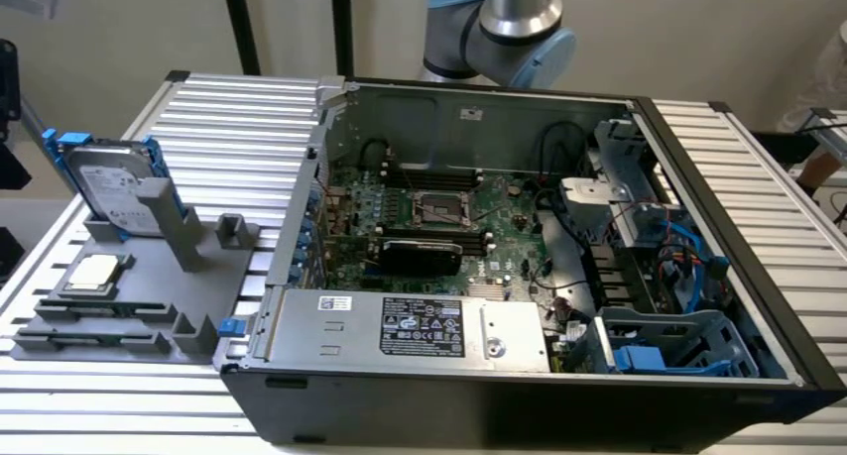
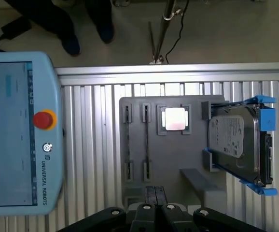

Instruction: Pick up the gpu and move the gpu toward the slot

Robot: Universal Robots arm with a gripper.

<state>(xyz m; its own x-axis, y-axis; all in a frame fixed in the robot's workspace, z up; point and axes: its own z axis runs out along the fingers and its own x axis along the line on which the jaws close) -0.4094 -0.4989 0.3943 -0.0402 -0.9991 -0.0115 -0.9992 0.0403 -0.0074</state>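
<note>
The gpu (image 1: 417, 254) shows as a long black-shrouded card standing on the green motherboard in the middle of the open computer case (image 1: 530, 396). I cannot make out the slot apart from the card. My gripper (image 2: 155, 193) is shut with nothing between its fingers. It hangs high above the grey fixture plate (image 2: 178, 154), well away from the gpu. A section of the arm (image 1: 519, 29) rises behind the case's far wall.
The grey fixture plate (image 1: 133, 296) lies at the exterior view's left of the case. It carries a silver hard drive with blue rails (image 1: 113, 187), (image 2: 238, 142) and a small square CPU chip (image 1: 93, 274), (image 2: 174, 119). A teach pendant (image 2: 14, 130) lies on the ribbed table. A person's shoes (image 2: 72, 43) stand beyond the table edge.
</note>
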